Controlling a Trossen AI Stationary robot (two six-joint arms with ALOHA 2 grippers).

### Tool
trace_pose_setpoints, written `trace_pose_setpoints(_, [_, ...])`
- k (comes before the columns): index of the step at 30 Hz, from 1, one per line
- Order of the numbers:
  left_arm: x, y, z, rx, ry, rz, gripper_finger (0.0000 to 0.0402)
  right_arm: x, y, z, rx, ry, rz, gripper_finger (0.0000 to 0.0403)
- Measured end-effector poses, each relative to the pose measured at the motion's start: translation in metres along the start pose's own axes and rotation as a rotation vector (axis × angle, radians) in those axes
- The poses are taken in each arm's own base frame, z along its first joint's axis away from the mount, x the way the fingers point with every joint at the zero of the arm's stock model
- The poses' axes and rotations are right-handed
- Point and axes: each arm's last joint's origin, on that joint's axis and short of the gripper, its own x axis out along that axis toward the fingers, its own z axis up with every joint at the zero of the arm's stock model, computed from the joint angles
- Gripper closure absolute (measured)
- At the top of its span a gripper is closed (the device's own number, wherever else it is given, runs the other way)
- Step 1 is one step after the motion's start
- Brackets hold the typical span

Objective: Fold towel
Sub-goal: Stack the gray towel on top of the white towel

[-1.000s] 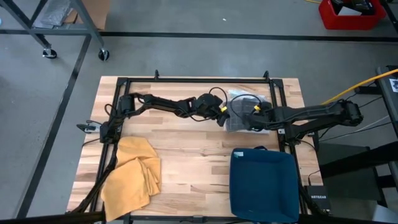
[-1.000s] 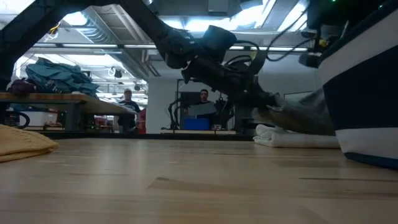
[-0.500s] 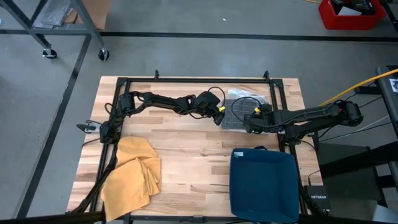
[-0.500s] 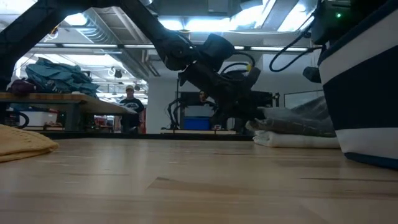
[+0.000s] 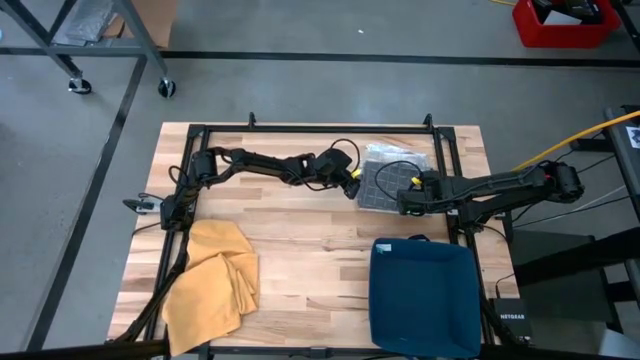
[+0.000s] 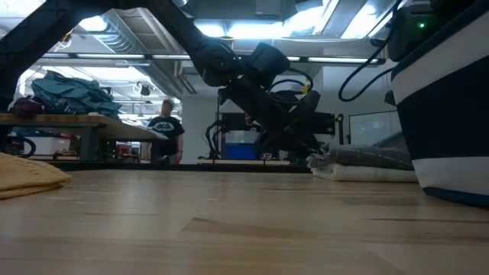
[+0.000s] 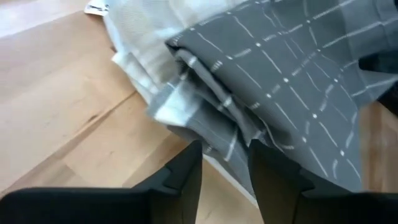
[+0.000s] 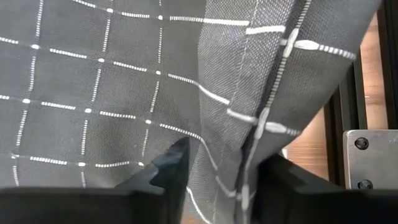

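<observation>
Towel [image 5: 388, 178]: dark grey with a grid of thin white lines, stitched as dashes and dots in the wrist views; a paler, whitish-grey layer shows at its folded edge [image 7: 146, 50]. Cloth [image 5: 212, 280] at near left: mustard yellow, plain. Bin [image 5: 424, 297] at near right: dark blue from above; in the low view its side [image 6: 451, 114] shows a white band between navy. Counter [image 5: 310, 240]: light wood in butcher-block strips, framed with black rails. Arms [image 5: 265, 165]: black, with small yellow marks near the wrists. Floor [image 5: 300, 90]: grey. Crate [image 5: 565, 22] at far right: red.
</observation>
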Motion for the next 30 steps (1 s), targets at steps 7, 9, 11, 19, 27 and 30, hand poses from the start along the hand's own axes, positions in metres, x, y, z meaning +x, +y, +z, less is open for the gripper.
trace_pose_setpoints(7, [0.000,-0.003,-0.002,0.041,0.007,-0.006,0.0289,0.000,0.000,0.000,-0.005,-0.006,0.000,0.0180])
trace_pose_setpoints(9, [0.000,0.000,0.000,0.022,-0.003,0.006,0.0295,0.000,0.000,0.000,-0.013,-0.008,0.000,0.0167])
trace_pose_setpoints(11, [0.000,0.004,0.003,0.005,-0.018,0.012,0.0303,0.000,0.000,0.001,-0.025,-0.023,0.001,0.0158])
trace_pose_setpoints(19, [0.000,0.020,0.013,-0.023,-0.040,0.039,0.0331,-0.003,-0.001,0.003,0.004,-0.061,0.013,0.0153])
trace_pose_setpoints(27, [0.000,0.030,0.019,-0.035,-0.058,0.050,0.0359,-0.041,0.002,0.023,0.006,-0.191,-0.021,0.0152])
trace_pose_setpoints(30, [-0.001,0.029,0.021,-0.036,-0.065,0.027,0.0372,-0.058,0.003,0.032,-0.015,-0.229,-0.017,0.0152])
